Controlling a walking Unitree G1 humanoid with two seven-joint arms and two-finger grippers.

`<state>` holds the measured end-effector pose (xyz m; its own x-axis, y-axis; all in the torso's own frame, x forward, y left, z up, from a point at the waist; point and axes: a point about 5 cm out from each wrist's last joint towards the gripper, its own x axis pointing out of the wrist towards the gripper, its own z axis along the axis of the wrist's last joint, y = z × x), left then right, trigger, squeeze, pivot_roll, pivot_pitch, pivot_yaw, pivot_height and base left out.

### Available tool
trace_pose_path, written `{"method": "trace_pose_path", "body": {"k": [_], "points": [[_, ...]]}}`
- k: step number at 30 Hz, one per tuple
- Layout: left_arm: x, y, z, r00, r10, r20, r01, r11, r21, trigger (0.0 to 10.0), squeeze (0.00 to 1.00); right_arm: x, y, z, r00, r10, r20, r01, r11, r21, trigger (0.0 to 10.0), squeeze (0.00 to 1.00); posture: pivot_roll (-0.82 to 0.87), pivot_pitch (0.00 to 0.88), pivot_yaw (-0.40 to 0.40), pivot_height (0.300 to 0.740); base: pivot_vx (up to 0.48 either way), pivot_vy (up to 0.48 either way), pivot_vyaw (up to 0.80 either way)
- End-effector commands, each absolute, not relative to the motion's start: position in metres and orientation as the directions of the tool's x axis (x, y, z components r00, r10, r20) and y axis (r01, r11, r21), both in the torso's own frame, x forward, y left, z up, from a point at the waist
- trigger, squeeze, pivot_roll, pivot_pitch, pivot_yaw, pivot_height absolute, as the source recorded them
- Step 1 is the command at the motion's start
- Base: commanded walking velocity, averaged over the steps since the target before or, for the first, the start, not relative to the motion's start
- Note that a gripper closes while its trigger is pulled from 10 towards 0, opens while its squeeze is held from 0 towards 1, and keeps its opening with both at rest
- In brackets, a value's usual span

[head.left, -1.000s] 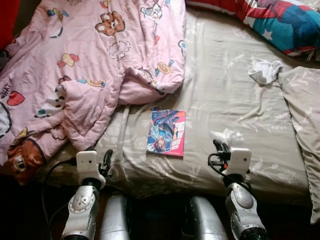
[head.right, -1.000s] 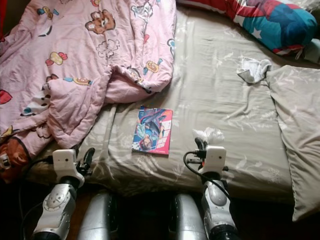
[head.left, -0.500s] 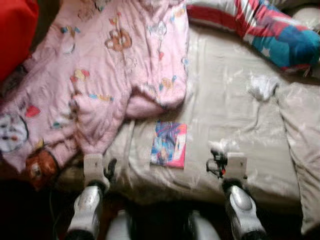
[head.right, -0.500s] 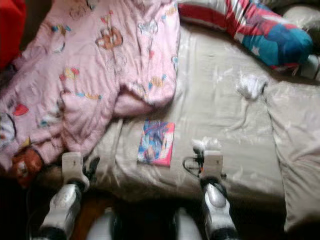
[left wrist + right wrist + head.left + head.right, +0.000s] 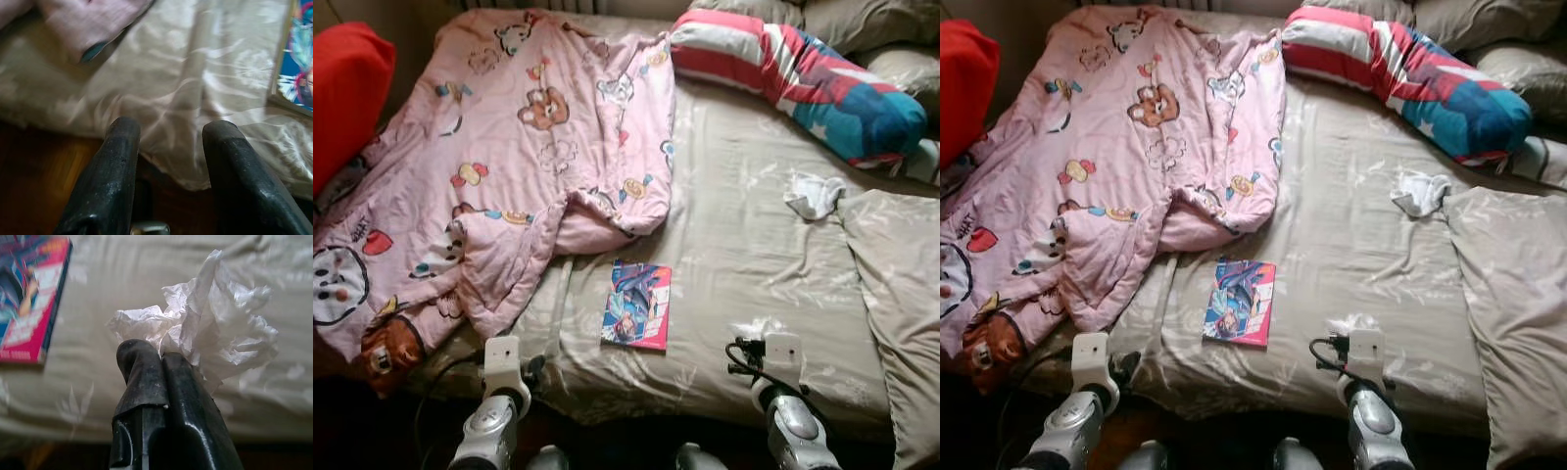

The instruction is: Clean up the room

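At the bed's near edge, the right gripper is pinching a crumpled white paper tissue between fingers pressed tightly together, while at its nine o'clock the left gripper is hovering with its black fingers apart over the hem of the beige leaf-patterned bedsheet. Between the two arms, toward twelve o'clock, a pink-and-blue illustrated book is lying flat on the sheet, just below the folded corner of a pink cartoon-print quilt spreading toward ten o'clock. Farther off, a small white cloth is resting at one o'clock beside a beige pillow, with a red, white and blue striped bolster lying beyond it.
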<state>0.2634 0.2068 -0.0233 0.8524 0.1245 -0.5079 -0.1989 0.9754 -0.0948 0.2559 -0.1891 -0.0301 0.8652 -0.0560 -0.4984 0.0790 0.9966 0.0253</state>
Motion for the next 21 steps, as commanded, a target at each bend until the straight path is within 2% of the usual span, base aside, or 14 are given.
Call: {"method": "trace_pose_path", "body": {"k": [1,7,12,21], "points": [[0.251,0.212,-0.034,0.809,0.151,-0.568,-0.242,0.966,-0.087,10.0,0.0,0.243,-0.19,-0.041,0.83,-0.055,-0.556,0.078,0.997,0.019,10.0,0.0,-0.01,0.178,-0.035,0.74,0.0,0.0,0.0],[0.235,0.221,-0.045,0.764,0.169,-0.622,-0.203,0.979,0.016,10.0,0.0,0.232,-0.188,-0.051,0.792,-0.037,-0.609,0.055,0.998,0.012,10.0,0.0,-0.02,0.173,-0.038,0.74,0.0,0.0,0.0],[0.205,0.226,-0.064,0.677,0.164,-0.718,-0.18,0.982,0.055,10.0,0.0,0.214,-0.193,-0.063,0.739,-0.073,-0.67,0.076,0.997,-0.025,10.0,0.0,-0.02,0.166,-0.038,0.74,0.0,0.0,0.0],[0.195,0.22,-0.07,0.666,0.133,-0.734,-0.138,0.989,0.055,10.0,0.0,0.205,-0.189,-0.069,0.716,-0.045,-0.696,0.05,0.999,-0.014,10.0,0.0,-0.02,0.155,-0.038,0.74,0.0,0.0,0.0]]}}
